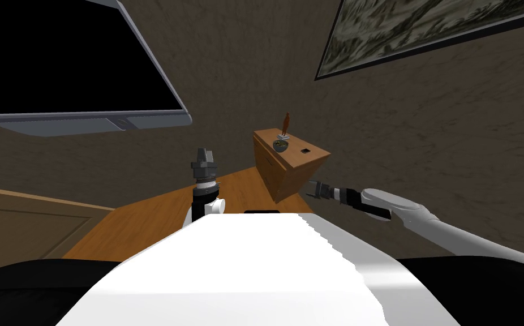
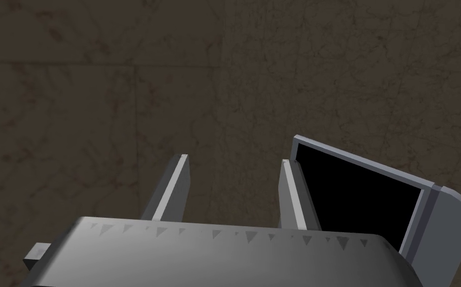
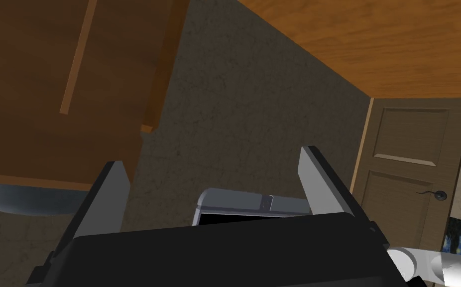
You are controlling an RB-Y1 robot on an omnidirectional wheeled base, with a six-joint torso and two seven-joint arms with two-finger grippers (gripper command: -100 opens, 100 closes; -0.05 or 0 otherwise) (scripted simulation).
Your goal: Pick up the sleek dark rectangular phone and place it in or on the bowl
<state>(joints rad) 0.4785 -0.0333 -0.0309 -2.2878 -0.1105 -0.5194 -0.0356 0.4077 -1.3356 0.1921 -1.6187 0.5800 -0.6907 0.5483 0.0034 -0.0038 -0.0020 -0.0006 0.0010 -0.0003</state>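
Observation:
A small dark rectangular phone (image 1: 306,150) lies flat on top of a wooden cabinet (image 1: 297,170) against the wall. Beside it on the cabinet's top sits a small dark bowl (image 1: 280,146). My right gripper (image 1: 310,188) reaches toward the cabinet's front, below its top and short of the phone. In the right wrist view the right gripper (image 3: 211,157) stands wide open and empty, with the cabinet's brown side (image 3: 50,89) close by. My left gripper (image 1: 203,151) points upward, left of the cabinet; the left gripper (image 2: 233,159) is open with nothing between its fingers.
A brown figurine (image 1: 286,123) stands on the cabinet behind the bowl. A large grey-framed screen (image 1: 80,62) hangs on the wall to the left, a framed picture (image 1: 436,28) to the upper right. Wooden floor (image 1: 238,187) lies between me and the cabinet. A panelled door (image 3: 413,164) is nearby.

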